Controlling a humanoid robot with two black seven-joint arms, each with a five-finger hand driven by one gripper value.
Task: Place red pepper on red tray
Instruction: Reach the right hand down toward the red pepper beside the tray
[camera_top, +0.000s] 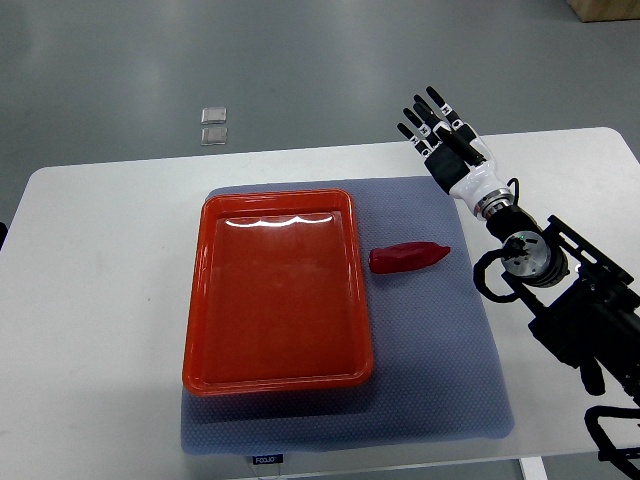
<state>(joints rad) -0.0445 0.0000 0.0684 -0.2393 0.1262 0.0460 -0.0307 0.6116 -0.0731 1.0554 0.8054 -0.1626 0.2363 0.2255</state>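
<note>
A red pepper (409, 257) lies on its side on the grey-blue mat, just right of the red tray (197, 300), with its tip pointing right. The tray holds nothing. My right hand (441, 131) is up at the far edge of the mat, well beyond the pepper, with its fingers stretched out straight and holding nothing. Its arm runs down to the right edge of the picture. Only a small black bit of my left arm shows, at the left edge of the picture.
The grey-blue mat (430, 360) covers the middle of the white table (100, 300). Two small clear squares (214, 124) lie on the grey floor beyond the table. A brown box corner (608, 8) shows at the top right.
</note>
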